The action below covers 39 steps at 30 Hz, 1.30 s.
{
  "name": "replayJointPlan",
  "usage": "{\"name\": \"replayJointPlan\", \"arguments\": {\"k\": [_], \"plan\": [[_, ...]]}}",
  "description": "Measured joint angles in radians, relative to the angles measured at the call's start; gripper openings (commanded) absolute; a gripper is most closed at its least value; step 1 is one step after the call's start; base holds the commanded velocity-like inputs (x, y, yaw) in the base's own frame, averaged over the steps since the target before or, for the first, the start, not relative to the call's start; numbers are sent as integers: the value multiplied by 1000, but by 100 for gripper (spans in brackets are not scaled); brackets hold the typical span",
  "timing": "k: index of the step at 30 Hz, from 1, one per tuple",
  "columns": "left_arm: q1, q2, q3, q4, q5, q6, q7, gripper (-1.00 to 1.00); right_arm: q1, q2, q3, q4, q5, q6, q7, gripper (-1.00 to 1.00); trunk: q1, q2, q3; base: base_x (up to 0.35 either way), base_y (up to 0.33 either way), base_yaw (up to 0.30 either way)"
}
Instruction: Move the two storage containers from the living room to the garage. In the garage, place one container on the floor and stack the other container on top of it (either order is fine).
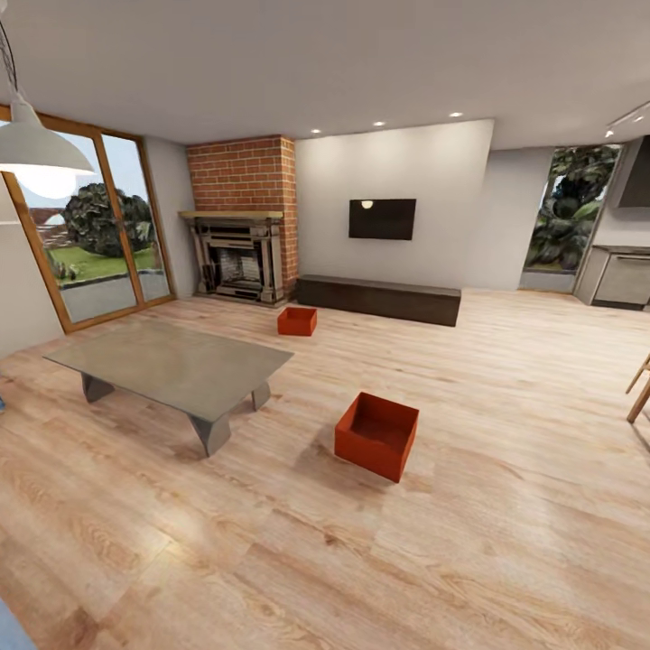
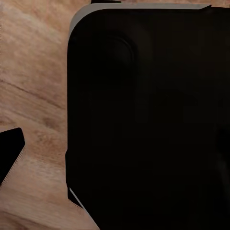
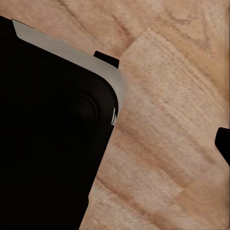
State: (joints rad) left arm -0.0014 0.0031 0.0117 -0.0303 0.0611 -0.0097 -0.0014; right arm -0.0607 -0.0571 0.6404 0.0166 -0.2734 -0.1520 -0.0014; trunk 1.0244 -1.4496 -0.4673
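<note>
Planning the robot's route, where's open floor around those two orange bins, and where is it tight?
Open wood floor surrounds the near bin on its front and right. Tighter: the gap between it and the low table, and the far bin near the fireplace and dark cabinet.

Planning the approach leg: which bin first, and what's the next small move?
Probably roll the base forward toward the nearer orange-red lidless bin. It sits open on the light wood-plank floor, right of the low grey table, well out of arm's reach. The second orange-red bin lies farther off, by the long dark cabinet.
</note>
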Motion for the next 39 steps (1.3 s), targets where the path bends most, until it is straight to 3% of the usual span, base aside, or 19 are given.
{"name": "replayJointPlan", "arguments": {"k": [30, 39], "plan": [[0, 0, 0, 0, 0, 0, 0, 100, 0, 0, 0, 0, 0, 0, 0, 100, 0, 0, 0, 322, 101, -1], [0, 0, 0, 0, 0, 0, 0, 100, 0, 0, 0, 0, 0, 0, 0, 100, 0, 0, 0, 322, 112, -181]]}}
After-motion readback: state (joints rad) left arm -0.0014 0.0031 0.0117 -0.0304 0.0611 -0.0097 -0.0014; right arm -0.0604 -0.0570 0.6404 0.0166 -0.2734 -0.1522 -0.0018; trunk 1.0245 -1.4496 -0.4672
